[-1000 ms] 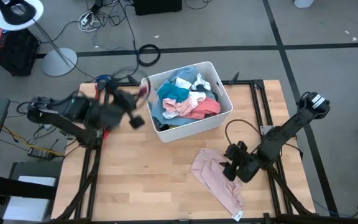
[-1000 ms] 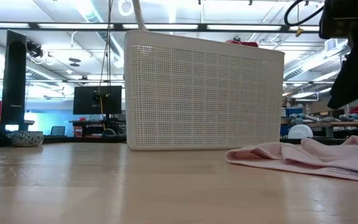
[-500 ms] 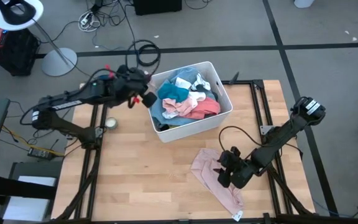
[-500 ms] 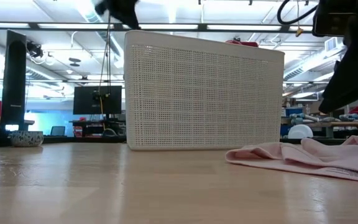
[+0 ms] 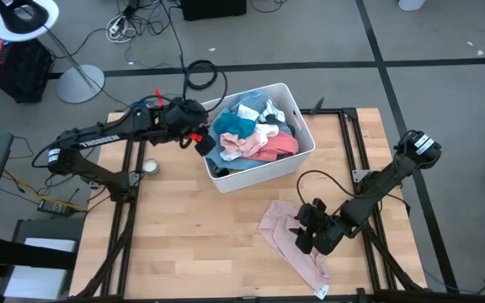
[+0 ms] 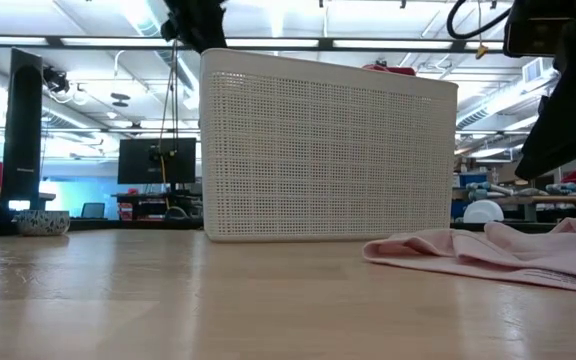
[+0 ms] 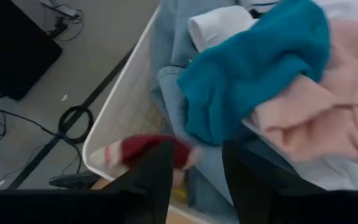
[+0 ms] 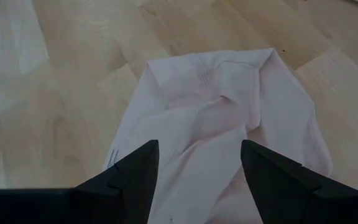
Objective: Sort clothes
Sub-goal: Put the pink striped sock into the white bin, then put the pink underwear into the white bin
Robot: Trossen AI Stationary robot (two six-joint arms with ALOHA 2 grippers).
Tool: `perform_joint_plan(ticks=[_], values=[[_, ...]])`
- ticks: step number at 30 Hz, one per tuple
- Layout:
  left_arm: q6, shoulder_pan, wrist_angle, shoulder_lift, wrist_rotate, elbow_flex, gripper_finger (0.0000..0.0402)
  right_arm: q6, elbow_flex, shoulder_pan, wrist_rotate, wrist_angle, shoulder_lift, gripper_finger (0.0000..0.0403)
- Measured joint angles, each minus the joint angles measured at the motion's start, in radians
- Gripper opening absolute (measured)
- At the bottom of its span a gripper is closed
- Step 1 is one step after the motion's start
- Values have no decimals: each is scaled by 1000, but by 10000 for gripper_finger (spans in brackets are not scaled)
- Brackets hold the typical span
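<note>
A white plastic bin (image 5: 303, 160) at the table's far middle holds a heap of clothes, with a teal piece (image 7: 253, 74) and pink pieces (image 5: 268, 147) on top. My left gripper (image 7: 197, 171) is open above the bin's left rim (image 5: 202, 156). A small maroon piece with a striped end (image 7: 143, 148) shows blurred just past its fingertips, over that rim. A pale pink garment (image 5: 289, 244) lies flat on the table's near right. My right gripper (image 8: 197, 168) hangs open above that garment's middle. My left gripper has the maroon piece (image 7: 166, 149) right at the tip of one finger. The piece is blurred, and I cannot tell whether the finger still touches it.
A small round roll (image 5: 150, 167) lies on the table left of the bin. In the low view the bin's mesh wall (image 6: 328, 150) stands across the middle, with the pink garment (image 6: 488, 250) in front at the right. Bare wood lies at the near left.
My left gripper has come lower by the bin's left rim, with the maroon piece at its fingers. My right gripper has gone a little toward the near edge, over the pink garment, which has not moved.
</note>
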Motion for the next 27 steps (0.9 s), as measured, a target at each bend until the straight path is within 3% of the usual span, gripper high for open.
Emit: perform_joint_plan(ticks=[9,13,27], values=[[-37,-152,-56,-24,8,48,145,13,0,42,-16,0,-5,229],[-111,-279,-77,-57,-65,29,145,45,0,83,-10,-8,-2,229],[-346,-741,279,-200,-262,-380,145,40,5,65,48,42,284,229]])
